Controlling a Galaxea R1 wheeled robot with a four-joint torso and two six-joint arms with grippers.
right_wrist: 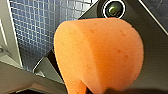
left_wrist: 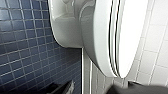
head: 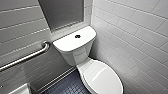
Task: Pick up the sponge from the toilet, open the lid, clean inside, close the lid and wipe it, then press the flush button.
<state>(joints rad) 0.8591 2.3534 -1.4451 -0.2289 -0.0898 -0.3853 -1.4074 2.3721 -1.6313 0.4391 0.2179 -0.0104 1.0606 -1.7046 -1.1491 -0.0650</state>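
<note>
Orange sponge (right_wrist: pixel 100 55): held in the right gripper (right_wrist: pixel 100 88), clear of the toilet (head: pixel 75 57).
Lid (head: pixel 102 75): shut, long axis running out from the tank (head: pixel 72 42).
Nearer arm: left, close beside the lid's edge.

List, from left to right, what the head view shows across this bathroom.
grab bar → toilet tank → lid → white tiled wall
</note>
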